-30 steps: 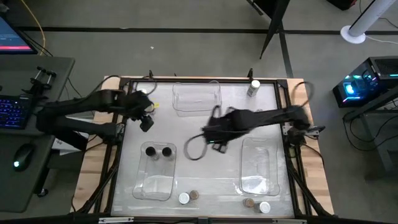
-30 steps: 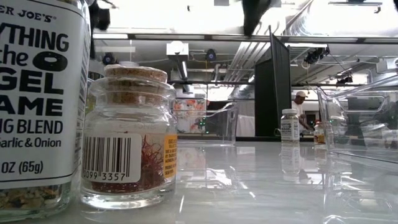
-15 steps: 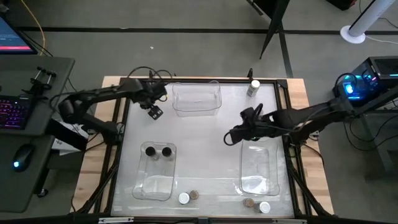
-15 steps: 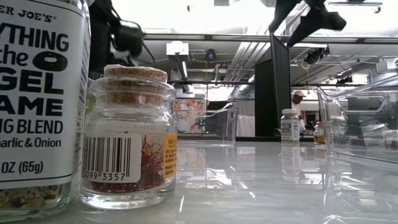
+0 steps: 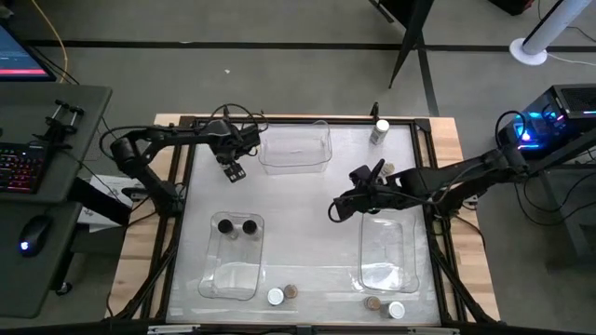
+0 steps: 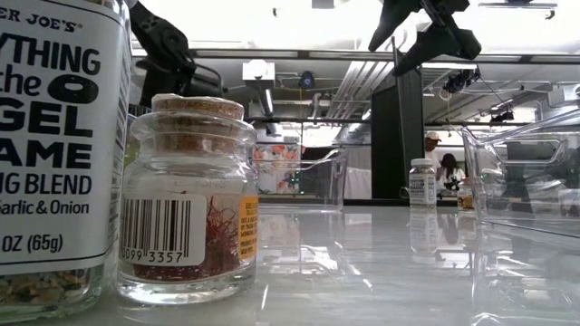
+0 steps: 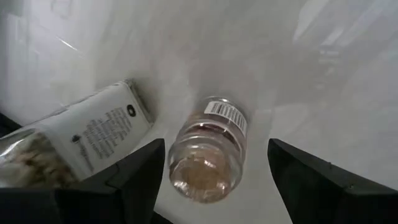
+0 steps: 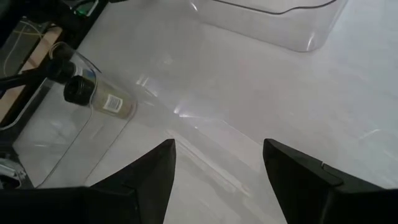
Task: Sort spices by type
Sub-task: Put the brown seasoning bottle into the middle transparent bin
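You are looking at a pale table (image 5: 307,223) with wooden edges, set on a grey floor, with a desk and keyboard (image 5: 20,167) out at nine o'clock.

Your left gripper (image 5: 233,171) hangs over the table's ten o'clock corner, just beside the far clear bin (image 5: 295,149); its fingers (image 7: 134,180) are spread and hold nothing. The left wrist view looks down between them at a cork-topped jar (image 7: 208,149) and a white-labelled jar (image 7: 81,140) standing side by side.

At seven o'clock, two black-lidded jars (image 5: 237,226) stand inside the left clear bin (image 5: 230,274). Just beyond that bin's near end, at six o'clock, a white-lidded jar (image 5: 276,296) and a tan-lidded jar (image 5: 291,291) sit touching.

Near the middle, toward three o'clock, your right gripper (image 5: 335,210) hovers above the bare surface, fingers (image 8: 146,177) apart and empty.

At one o'clock a white-capped jar (image 5: 379,131) stands by the far edge, with a tan-lidded jar a little nearer, partly behind your right arm. At five o'clock the right clear bin (image 5: 386,247) lies lengthwise, with another tan-lidded jar (image 5: 373,303) and white-lidded jar (image 5: 396,310) paired near its near end.
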Available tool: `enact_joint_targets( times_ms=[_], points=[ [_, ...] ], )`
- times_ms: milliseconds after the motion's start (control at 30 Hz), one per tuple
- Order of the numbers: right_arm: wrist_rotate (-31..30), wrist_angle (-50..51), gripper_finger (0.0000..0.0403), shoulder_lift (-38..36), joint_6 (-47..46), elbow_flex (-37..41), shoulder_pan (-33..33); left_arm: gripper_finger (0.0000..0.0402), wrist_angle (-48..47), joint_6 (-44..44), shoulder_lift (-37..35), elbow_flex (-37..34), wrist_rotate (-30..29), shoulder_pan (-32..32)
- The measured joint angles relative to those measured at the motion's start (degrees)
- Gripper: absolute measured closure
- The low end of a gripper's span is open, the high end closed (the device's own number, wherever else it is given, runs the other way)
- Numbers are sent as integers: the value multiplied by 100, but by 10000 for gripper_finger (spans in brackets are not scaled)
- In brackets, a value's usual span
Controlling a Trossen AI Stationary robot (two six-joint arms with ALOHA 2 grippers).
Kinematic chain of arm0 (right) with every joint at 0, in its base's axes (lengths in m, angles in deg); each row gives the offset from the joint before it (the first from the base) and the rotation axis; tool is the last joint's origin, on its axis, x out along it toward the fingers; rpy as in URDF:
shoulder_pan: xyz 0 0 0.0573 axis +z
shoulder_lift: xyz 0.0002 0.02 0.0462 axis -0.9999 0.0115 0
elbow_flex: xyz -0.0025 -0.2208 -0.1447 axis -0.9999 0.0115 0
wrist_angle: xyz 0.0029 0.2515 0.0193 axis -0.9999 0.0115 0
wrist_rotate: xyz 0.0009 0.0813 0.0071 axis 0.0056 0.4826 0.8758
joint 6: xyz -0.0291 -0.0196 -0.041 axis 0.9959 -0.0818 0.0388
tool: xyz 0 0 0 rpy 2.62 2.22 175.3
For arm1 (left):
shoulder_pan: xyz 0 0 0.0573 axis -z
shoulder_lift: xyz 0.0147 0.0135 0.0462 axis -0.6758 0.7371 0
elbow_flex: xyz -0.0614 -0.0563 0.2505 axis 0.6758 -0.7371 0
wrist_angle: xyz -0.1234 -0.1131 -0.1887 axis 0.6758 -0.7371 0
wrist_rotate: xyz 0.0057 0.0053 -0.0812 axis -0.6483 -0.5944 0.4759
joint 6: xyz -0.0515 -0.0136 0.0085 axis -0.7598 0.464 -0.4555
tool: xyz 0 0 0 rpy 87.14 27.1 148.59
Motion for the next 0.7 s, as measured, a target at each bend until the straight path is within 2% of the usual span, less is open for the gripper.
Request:
enact_joint_targets(
  times_ms=[200, 467, 700],
  points=[
    [-1, 6, 164, -10, 8, -4, 0, 162, -18, 102, 346, 0, 3, 0],
    [3, 36, 164, -10, 105, -7, 0, 251, -161, 101, 349, 24, 18, 1],
    [169, -162, 164, -10, 159, -9, -2, 255, -861, 18, -238, 760, 411, 2]
  ],
)
